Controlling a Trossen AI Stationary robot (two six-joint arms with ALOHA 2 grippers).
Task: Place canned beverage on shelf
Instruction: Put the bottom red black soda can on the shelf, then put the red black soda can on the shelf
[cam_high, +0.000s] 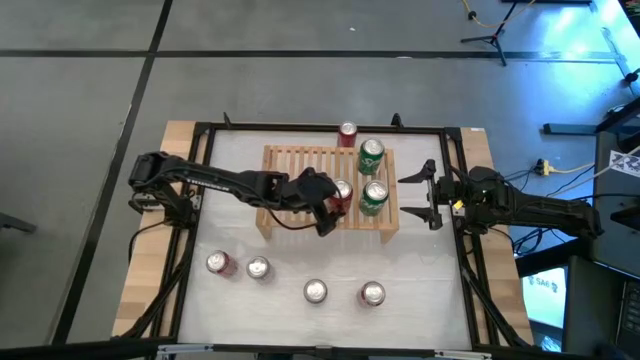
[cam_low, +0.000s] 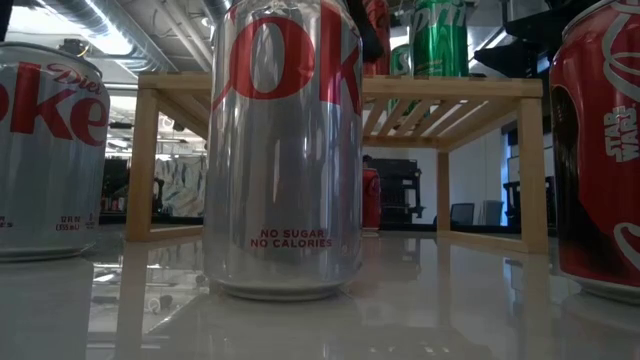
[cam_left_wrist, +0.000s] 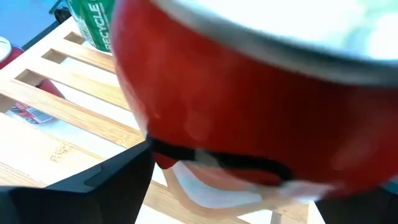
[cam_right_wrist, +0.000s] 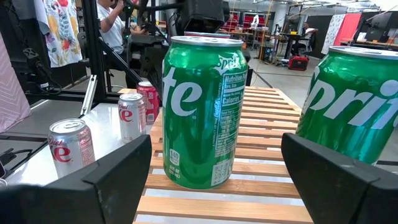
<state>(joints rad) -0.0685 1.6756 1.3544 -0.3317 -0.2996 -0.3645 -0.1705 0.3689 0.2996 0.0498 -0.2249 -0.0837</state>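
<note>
floor (cam_high: 80, 150): grey concrete, dark seams | tripod (cam_high: 490, 35) | ceiling ducts (cam_low: 150, 25)

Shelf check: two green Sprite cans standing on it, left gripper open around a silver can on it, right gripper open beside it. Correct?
Not quite. The can between the left gripper's open fingers is red, not silver, as the left wrist view shows. The rest holds: two green Sprite cans stand on the shelf, and the right gripper is open beside it.

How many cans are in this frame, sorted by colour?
Green cans: 2, both on the shelf, at and.
Red cans: 4, one between the open fingers of the left end effector at, the others at.
Silver cans: 2, at and.
Total: 8 cans.
</note>
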